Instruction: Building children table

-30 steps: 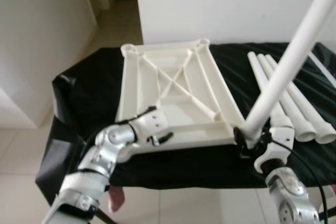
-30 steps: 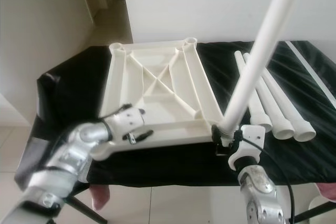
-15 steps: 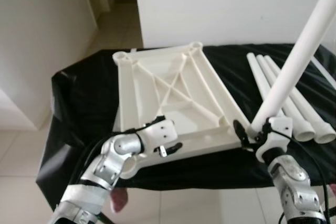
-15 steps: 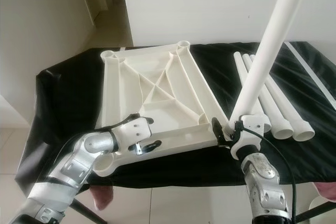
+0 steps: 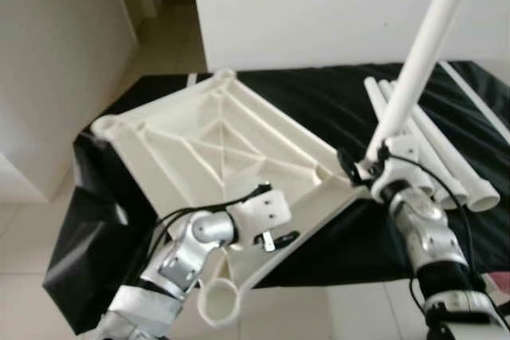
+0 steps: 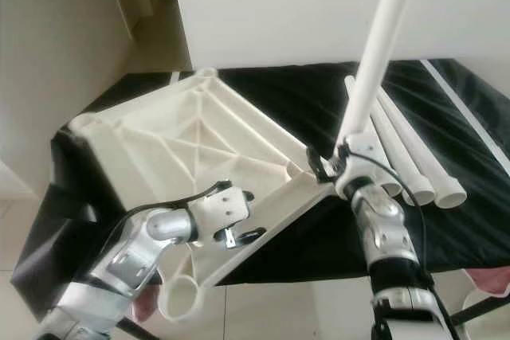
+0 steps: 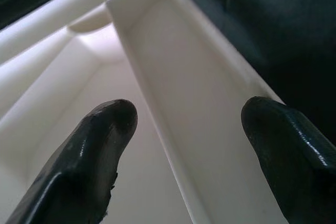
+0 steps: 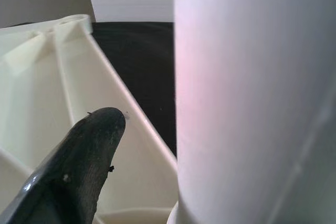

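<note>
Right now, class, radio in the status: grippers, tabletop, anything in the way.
Left gripper astride tabletop edge rib. Right gripper clamps upright leg at corner socket. Three spare legs lie beside; near corner overhangs the black-covered table.

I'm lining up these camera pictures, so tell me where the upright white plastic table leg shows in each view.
Left eye view: upright white plastic table leg rises from the right end effector, upper right.
Right eye view: same leg, right of centre.
Left wrist view: not in it.
Right wrist view: leg fills the right side.
Shared landmark: cream ribbed plastic tabletop, upside down, also at and.
</note>
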Robot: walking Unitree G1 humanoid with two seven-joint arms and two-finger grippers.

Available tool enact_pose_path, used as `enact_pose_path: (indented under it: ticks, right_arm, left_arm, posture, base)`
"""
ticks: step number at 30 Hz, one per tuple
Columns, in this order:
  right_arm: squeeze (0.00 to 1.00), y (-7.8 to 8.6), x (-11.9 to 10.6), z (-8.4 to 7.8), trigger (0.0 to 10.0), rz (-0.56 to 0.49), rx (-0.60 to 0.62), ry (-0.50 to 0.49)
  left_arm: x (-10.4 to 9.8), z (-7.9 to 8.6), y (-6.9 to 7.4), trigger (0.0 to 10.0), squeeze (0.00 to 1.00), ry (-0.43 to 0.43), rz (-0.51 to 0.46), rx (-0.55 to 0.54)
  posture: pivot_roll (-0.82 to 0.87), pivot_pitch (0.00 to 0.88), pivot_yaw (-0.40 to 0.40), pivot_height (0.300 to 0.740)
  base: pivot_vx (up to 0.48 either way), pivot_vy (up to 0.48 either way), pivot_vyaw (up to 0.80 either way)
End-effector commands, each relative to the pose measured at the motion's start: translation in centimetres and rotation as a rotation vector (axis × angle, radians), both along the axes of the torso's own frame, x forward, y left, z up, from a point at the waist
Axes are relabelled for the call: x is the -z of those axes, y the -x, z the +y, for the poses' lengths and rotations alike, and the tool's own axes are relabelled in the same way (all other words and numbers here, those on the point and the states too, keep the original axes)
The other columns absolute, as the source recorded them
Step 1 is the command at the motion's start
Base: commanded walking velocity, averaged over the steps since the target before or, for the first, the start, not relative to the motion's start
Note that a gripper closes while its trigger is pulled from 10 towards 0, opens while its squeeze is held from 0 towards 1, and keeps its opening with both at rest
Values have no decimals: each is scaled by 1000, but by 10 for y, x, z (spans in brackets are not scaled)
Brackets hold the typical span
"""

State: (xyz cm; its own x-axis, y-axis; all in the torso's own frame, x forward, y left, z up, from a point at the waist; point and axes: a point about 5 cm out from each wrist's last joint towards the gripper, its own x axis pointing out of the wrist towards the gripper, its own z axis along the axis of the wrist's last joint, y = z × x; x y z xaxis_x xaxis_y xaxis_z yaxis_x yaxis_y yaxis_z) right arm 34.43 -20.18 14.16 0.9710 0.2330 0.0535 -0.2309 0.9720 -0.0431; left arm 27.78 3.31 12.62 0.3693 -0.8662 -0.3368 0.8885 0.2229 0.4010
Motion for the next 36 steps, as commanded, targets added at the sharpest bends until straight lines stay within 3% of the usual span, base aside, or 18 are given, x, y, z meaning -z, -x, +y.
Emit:
enact_pose_path:
  ticks: [1,3,10,11,14,19,23,27,31,34,36]
  right_arm:
    - [0,-3,0,14,10000,-15,-37,5]
    - [0,-4,-5,6,10000,-49,10,-12]
    - [0,1,-6,-6,10000,-90,73,-30]
    - [0,8,-8,-17,10000,-139,141,-49]
    - [0,14,-10,-21,10000,-178,187,-73]
    - [0,27,-8,-13,10000,-200,201,-96]
    - [0,34,-5,-8,10000,-197,192,-110]
    - [0,44,2,1,10000,-185,193,-125]
    - [0,45,3,1,10000,-181,202,-134]
    - [0,52,4,11,10000,-173,191,-156]
    - [0,57,6,15,10000,-162,191,-165]
  left_arm:
    - [0,-11,4,10000,0,-20,23,86]
    - [-9,-12,-5,10000,0,39,-4,12]
    - [-18,-5,-9,10000,0,108,-9,-37]
    - [-27,-4,-14,10000,0,165,-35,-80]
    - [-35,-6,-16,10000,0,229,-29,-106]
    - [-46,-8,-10,10000,0,315,16,-42]
    - [-48,-6,-5,10000,0,321,29,12]
    - [-46,14,6,10000,0,271,108,160]
    - [-46,19,5,10000,0,253,108,165]
    - [-37,35,1,10000,0,159,84,151]
    - [-37,42,1,10000,0,156,85,156]
  posture:
    - [36,0,11,740]
    - [42,0,6,740]
    - [41,0,10,740]
    - [35,0,16,740]
    - [31,0,19,740]
    - [24,0,27,740]
    - [24,0,27,740]
    - [18,0,33,740]
    - [18,0,33,740]
    - [30,0,26,740]
    - [34,0,24,740]
  base:
    - [0,0,0]
    - [0,0,0]
    - [0,0,0]
    - [0,0,0]
    - [0,0,0]
    - [0,0,0]
    - [0,0,0]
    - [0,0,0]
    - [0,0,0]
    - [0,0,0]
    - [0,0,0]
